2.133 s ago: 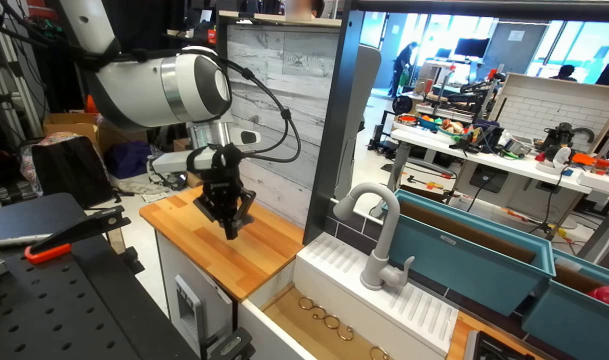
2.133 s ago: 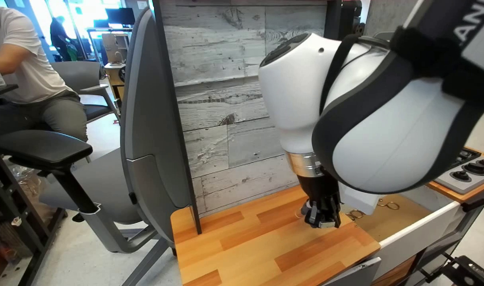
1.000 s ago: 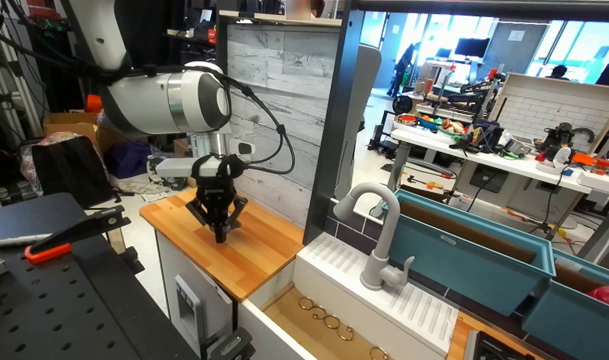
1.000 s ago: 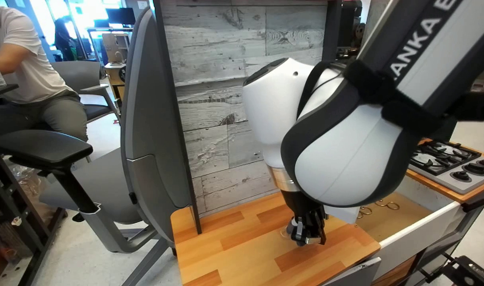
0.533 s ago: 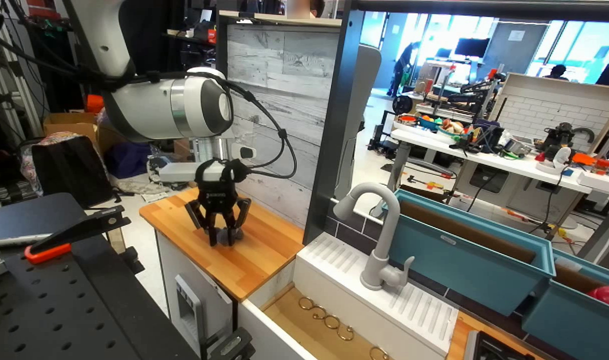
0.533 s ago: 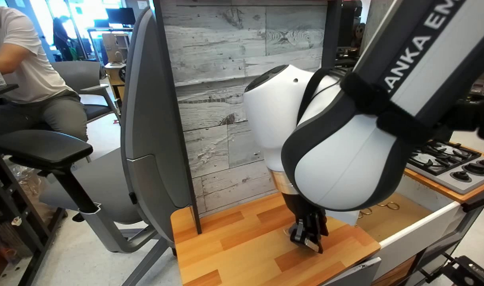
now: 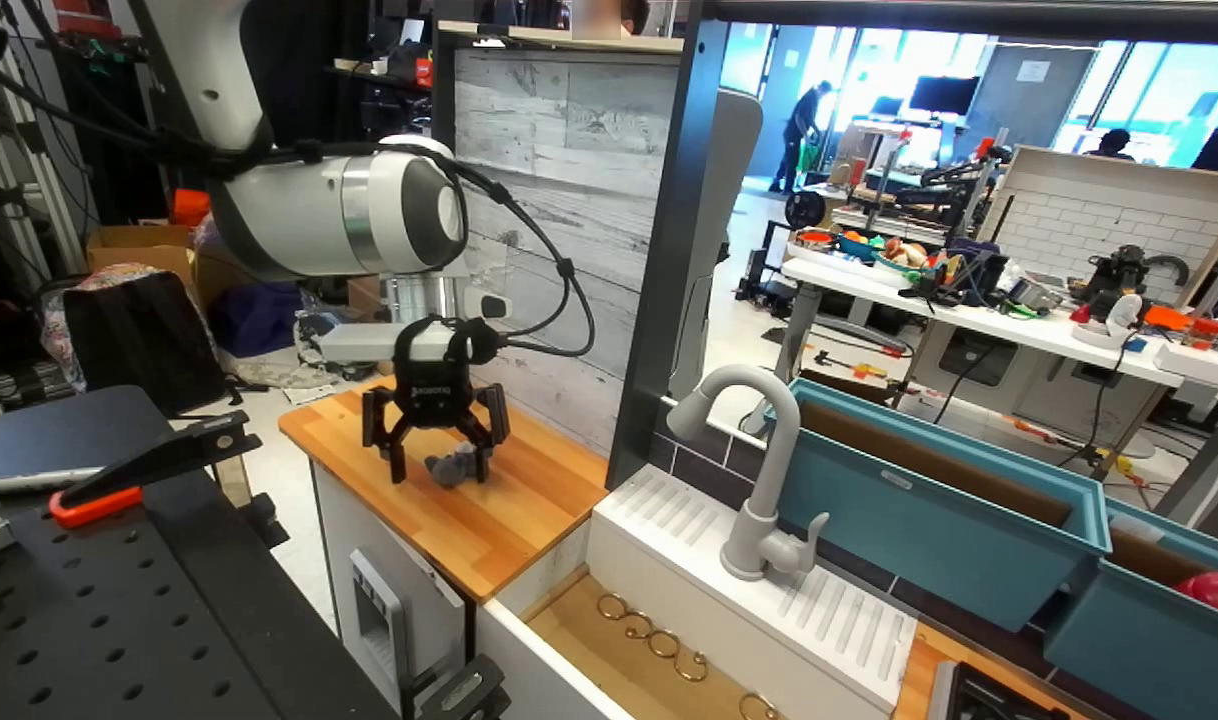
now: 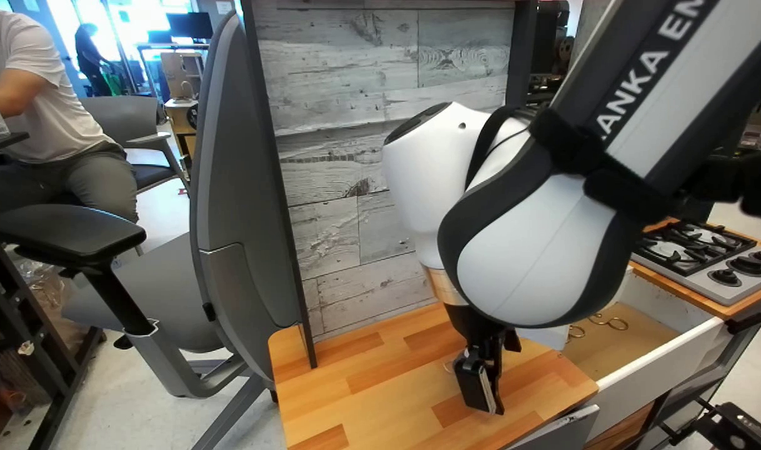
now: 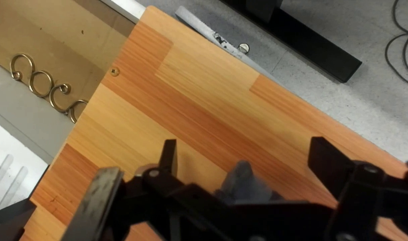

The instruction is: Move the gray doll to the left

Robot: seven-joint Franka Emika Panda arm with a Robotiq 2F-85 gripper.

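Observation:
The gray doll (image 7: 453,468), a small dark lump, lies on the wooden counter (image 7: 514,520). My gripper (image 7: 439,473) is over it with its jaws spread wide, pointing down. In the exterior view the doll sits between the two fingers, nearer to one of them. From the wrist, the doll (image 9: 246,187) shows below the open gripper (image 9: 244,144), with counter visible on either side and its lower part covered by the gripper's linkage. The gripper (image 8: 483,406) hides the doll in an exterior view.
A gray wood-look panel (image 7: 559,200) stands along the counter's back. Beside the counter are a white sink basin with brass hooks (image 7: 659,640) and a gray faucet (image 7: 759,470). A stovetop (image 8: 699,250) lies farther along. A black perforated table (image 7: 169,600) stands in front.
Over two seconds the gripper came down and nearer the counter's front, and the doll shifted the same way. Its fingers, together a second ago, have spread apart, revealing the doll.

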